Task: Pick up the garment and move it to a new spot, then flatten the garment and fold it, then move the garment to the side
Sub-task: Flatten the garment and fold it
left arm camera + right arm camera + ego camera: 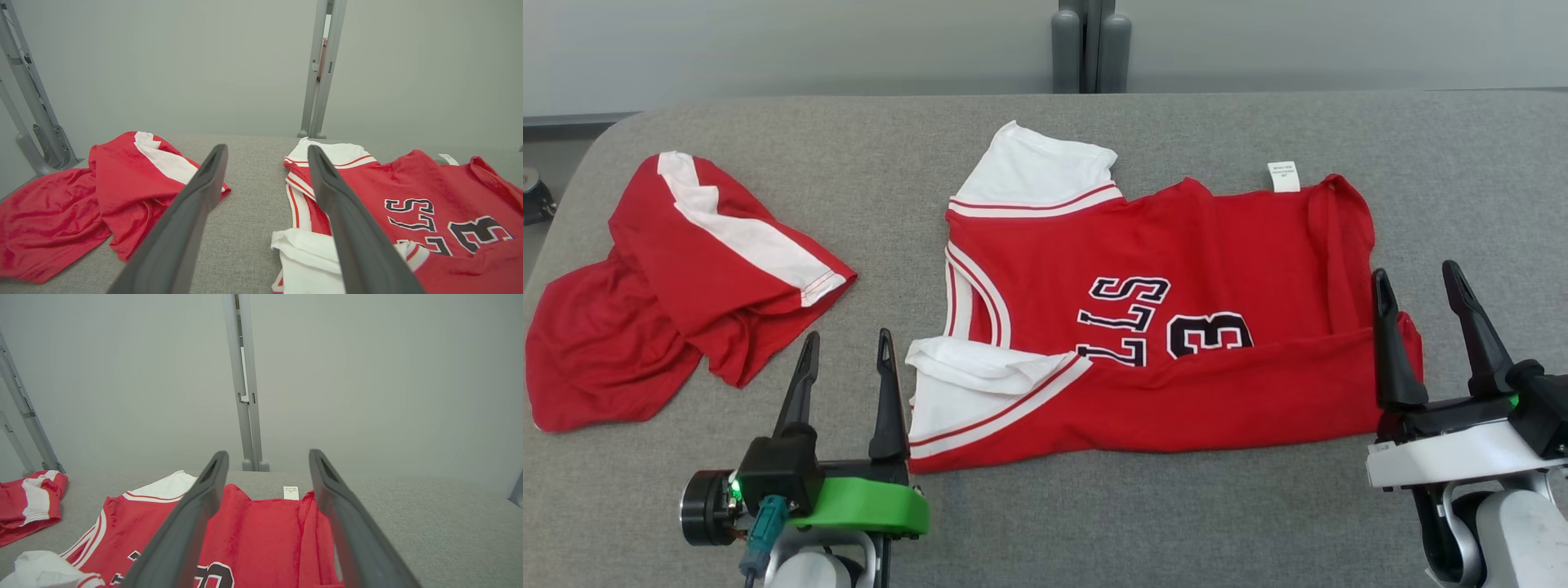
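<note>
The garment, a red jersey (1176, 245) with white shoulder panels and black lettering, lies spread across the middle of the grey table (1094, 523). Its near long edge is folded over onto the body and covers part of the lettering. My left gripper (848, 335) stands open just left of the jersey's near white sleeve, with nothing between its fingers. My right gripper (1414, 271) is open over the jersey's near right corner, also holding nothing. The left wrist view shows the jersey (429, 179) to the right of the open left gripper (266, 148). In the right wrist view the jersey (261, 531) lies under the open right gripper (267, 452).
A second red garment with a white stripe (670, 278) lies crumpled at the table's left end, close to the left gripper, and appears again in the wrist views (122, 171) (24, 506). A grey post (1090, 45) rises behind the table's far edge. Bare table runs along the front and right.
</note>
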`<state>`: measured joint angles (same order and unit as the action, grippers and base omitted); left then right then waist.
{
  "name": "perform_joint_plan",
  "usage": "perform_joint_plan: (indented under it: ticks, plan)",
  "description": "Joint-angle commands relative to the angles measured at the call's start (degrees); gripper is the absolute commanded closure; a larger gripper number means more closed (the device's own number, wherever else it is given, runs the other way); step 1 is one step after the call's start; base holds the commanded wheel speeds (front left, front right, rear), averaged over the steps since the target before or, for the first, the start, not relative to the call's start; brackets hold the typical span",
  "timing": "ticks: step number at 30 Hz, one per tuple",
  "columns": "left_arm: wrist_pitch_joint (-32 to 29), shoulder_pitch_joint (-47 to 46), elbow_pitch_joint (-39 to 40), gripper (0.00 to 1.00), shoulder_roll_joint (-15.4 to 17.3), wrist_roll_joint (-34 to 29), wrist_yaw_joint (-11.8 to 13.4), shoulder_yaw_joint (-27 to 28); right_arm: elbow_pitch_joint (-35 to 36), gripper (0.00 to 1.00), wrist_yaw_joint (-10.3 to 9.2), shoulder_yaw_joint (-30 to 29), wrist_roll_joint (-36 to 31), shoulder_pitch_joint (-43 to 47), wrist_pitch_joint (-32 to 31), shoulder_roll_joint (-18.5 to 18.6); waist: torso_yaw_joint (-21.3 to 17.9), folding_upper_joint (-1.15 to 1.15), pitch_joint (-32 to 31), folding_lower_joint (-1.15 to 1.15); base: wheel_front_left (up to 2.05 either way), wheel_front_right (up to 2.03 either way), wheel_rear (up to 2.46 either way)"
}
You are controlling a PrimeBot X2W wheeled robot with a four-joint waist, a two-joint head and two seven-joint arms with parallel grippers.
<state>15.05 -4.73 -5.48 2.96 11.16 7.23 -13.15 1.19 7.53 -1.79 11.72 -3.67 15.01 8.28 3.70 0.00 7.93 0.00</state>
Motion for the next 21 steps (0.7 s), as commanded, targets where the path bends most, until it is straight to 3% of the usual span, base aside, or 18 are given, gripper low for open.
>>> perform_joint_plan:
  ticks: [1, 10, 21]
  plan:
    - [0.2, 1.0, -0.9, 0.00, 0.0, 0.5, 0.1, -0.2, 0.2, 0.00, -0.09, -0.3, -0.6, 0.7, 0.2, -0.3, -0.2, 0.00, -0.3, 0.00, 0.00, 0.00, 0.00]
    - [0.1, -0.6, -15.6, 0.00, 0.1, -1.8, -1.2, -3.3, -0.3, 0.00, -0.09, 0.2, -0.7, 0.6, 0.2, -0.6, -2.5, 0.00, -0.5, 0.00, 0.00, 0.00, 0.00]
    - [-0.9, -6.3, -33.6, 0.00, 0.1, 0.6, 1.1, -4.7, -0.5, 0.00, -0.09, -0.4, -0.2, 0.7, 0.2, 0.4, -5.5, 0.00, 0.4, 0.00, 0.00, 0.00, 0.00]
